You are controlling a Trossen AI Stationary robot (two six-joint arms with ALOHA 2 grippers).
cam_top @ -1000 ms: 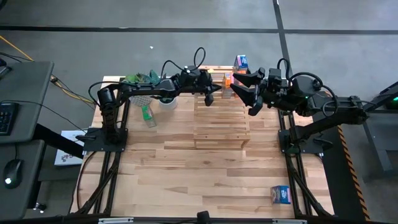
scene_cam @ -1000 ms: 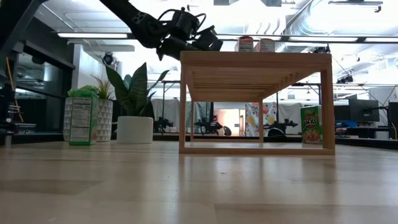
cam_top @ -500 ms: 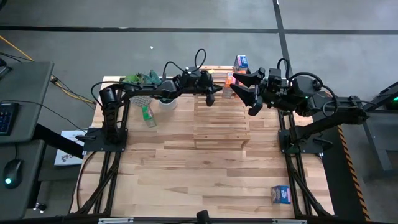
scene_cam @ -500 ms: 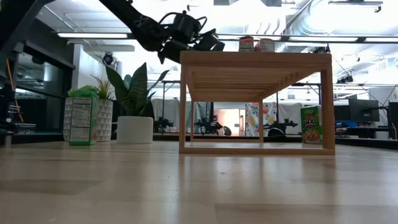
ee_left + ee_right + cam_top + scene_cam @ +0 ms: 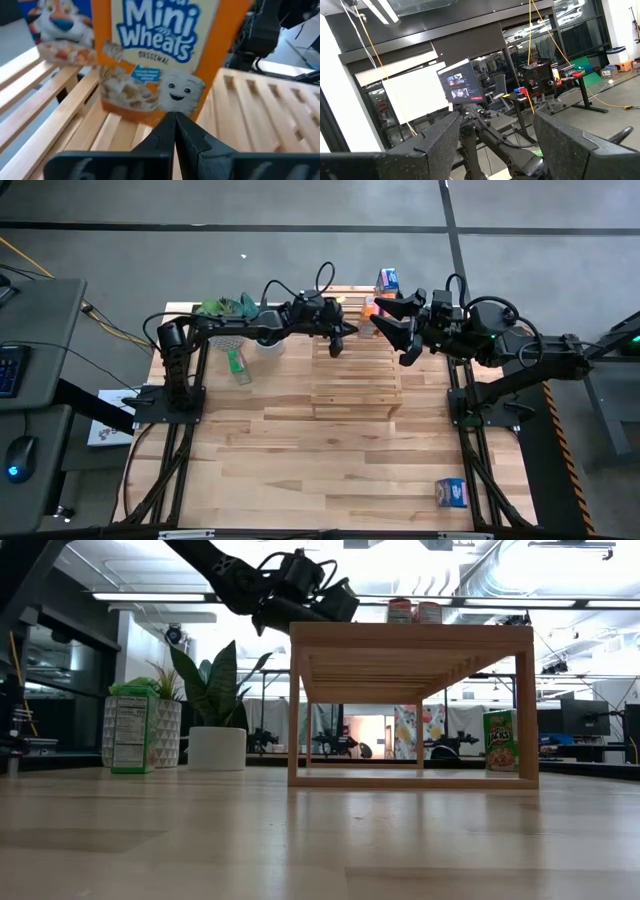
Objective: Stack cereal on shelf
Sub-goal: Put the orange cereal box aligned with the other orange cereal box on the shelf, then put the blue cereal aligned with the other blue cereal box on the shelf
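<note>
The shelf, a pale slatted rack, stands mid-table. An orange cereal box and a blue one stand upright on the far end of its top. My left gripper is shut and hovers over the shelf's far left part. It points at the orange box's front. The low view shows a small gap between my left gripper and the boxes. My right gripper is open with nothing between its fingers. It is raised by the shelf's far right corner and points up into the room.
A green cereal box is on the table left of the shelf. Another green box stands behind the shelf's right leg. A blue box sits near the front right corner. Potted plants stand at the far left.
My left gripper has turned a little toward the orange box and stays shut above the shelf top. The orange box has shifted a little to the right; the other boxes have kept their places.
</note>
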